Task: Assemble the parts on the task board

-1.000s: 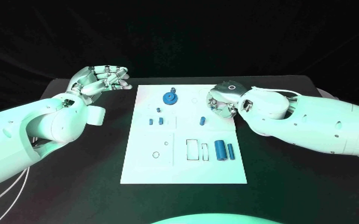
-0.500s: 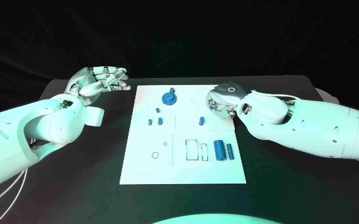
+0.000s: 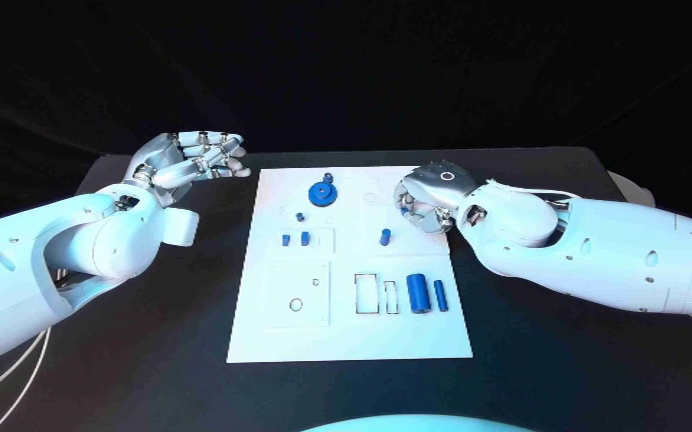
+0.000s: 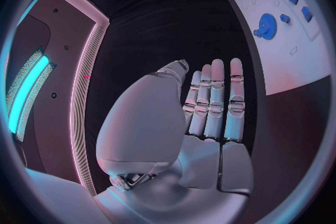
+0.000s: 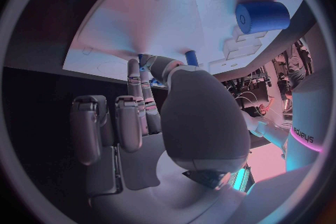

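The white task board [image 3: 351, 324] lies in the middle of the table. On it are a blue gear [image 3: 322, 192], several small blue pegs such as the peg [image 3: 385, 237], and two blue cylinders [image 3: 418, 293] beside empty slots. My right hand [image 3: 428, 199] hovers over the board's right edge, just beyond that peg [image 5: 190, 57]. Its thumb and one finger [image 5: 133, 75] reach toward the board while the other fingers are curled, and a small blue part is held. My left hand [image 3: 189, 160] hangs off the board's far left corner, fingers partly bent, holding nothing.
The black table [image 3: 144, 352] surrounds the board on all sides. The gear [image 4: 266, 24] and the board's edge [image 4: 294, 70] lie to the right of my left hand. The large cylinders [image 5: 262, 15] lie some way nearer to me than my right hand's fingers.
My right hand has stayed about where it was over the board near the peg. The left hand and the parts have kept their places.
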### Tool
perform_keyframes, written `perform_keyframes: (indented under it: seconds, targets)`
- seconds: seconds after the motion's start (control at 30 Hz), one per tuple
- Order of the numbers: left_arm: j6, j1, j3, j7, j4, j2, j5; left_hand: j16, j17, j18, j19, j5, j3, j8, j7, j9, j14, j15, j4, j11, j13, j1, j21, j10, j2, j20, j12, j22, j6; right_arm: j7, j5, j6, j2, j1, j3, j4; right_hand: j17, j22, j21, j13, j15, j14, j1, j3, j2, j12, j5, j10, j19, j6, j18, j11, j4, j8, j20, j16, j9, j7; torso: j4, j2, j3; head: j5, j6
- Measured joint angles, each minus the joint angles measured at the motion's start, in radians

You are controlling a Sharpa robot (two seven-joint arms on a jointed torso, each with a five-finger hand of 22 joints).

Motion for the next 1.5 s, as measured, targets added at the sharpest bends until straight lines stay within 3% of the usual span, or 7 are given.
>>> perform_keyframes:
  seconds: [0.53,0.8,0.93,1.17,1.4,1.5]
  targets:
    - [0.004,0.0,0.0,-0.007,-0.015,0.001,0.0,0.0,0.001,0.0,0.004,0.0,0.006,0.0,0.005,0.0,0.0,0.0,0.0,0.001,0.0,0.0,-0.005,-0.009,0.0,0.004,0.0,-0.003,-0.005,0.003,0.022,-0.033,-0.034,0.022,0.007,0.04,0.0,0.0,0.0,-0.001,0.0,0.0,-0.008,0.0,0.0,0.0,0.0,0.0,0.0,0.0,0.0,0.0,0.0,0.003,0.0,0.0,0.0,0.0,0.0,0.0,0.0005,0.001,-0.003]
    - [0.005,0.0,0.0,-0.008,-0.022,0.007,0.0,0.0,0.001,0.0,0.004,0.0,0.008,0.0,0.005,0.0,0.0,0.0,0.003,0.001,0.0,0.0,-0.005,-0.009,0.0,0.004,0.0,-0.004,-0.005,0.009,0.053,-0.059,-0.057,0.03,0.015,0.123,0.0,0.0,0.0,-0.001,0.0,0.0,-0.008,0.0,0.0,-0.004,0.0,0.0,0.0,0.0,0.0,0.0,0.0,0.003,0.0,0.0,0.001,0.0,0.0008,-0.001,0.0,0.009,0.001]
    - [0.005,0.0,0.0,-0.008,-0.025,0.014,0.001,0.0,0.002,0.0,0.004,0.0,0.008,0.0,0.005,-0.001,-0.004,0.003,0.003,0.001,0.0,0.0,-0.009,-0.009,0.0,0.004,0.0,-0.003,-0.005,0.016,0.07,-0.076,-0.045,0.03,0.016,0.167,0.0,0.0,0.0,-0.001,0.0,0.0,-0.008,0.0,0.0,-0.004,0.0,0.0,0.0,-0.002,0.0,0.0,0.0,0.002,0.0,0.0,0.001,-0.002,0.0016,-0.002,-0.0006,0.022,0.006]
    - [0.005,0.0,0.0,-0.006,-0.034,0.029,0.003,0.0,0.002,0.0,0.004,0.0,0.008,0.0,0.005,-0.001,-0.003,0.003,0.003,0.001,0.0,0.0,-0.009,-0.009,0.0,0.003,0.0,-0.004,-0.005,0.03,0.09,-0.097,0.024,0.02,0.018,0.198,0.0,0.0,0.0,-0.001,0.0,0.0,-0.008,0.0,0.0,-0.004,0.0,0.0,0.0,-0.002,0.0,0.0,0.0,0.002,0.0,0.0,0.001,-0.002,0.0038,-0.005,-0.0035,0.069,0.002]
    - [0.004,0.0,0.0,-0.005,-0.046,0.048,0.005,0.0,0.001,0.0,0.004,0.0,0.008,0.0,0.005,-0.001,-0.003,0.003,0.003,0.001,0.001,0.0,-0.009,-0.008,0.0,0.003,0.0,-0.004,-0.005,0.046,0.099,-0.105,0.121,-0.024,0.011,0.172,0.0,-0.001,0.0,-0.001,0.0,0.0,-0.008,0.0,0.0,-0.004,-0.001,0.0,0.0,-0.002,0.0,0.0,0.0,0.002,0.0,0.0,0.001,-0.002,0.006,-0.009,-0.0098,0.107,-0.01]
    - [0.003,0.0,0.0,-0.005,-0.051,0.058,0.007,0.0,0.001,0.0,0.003,0.0,0.008,0.0,0.005,-0.001,-0.003,0.003,0.003,0.001,0.001,0.0,-0.009,-0.008,0.0,0.003,0.0,-0.004,-0.005,0.053,0.101,-0.105,0.154,-0.048,0.008,0.15,0.0,-0.001,0.0,-0.001,0.0,0.0,-0.008,0.0,0.0,-0.004,-0.001,0.0,0.0,-0.002,0.0,0.0,0.0,0.002,0.0,0.0,0.0,-0.002,0.0081,-0.011,-0.0127,0.117,-0.017]
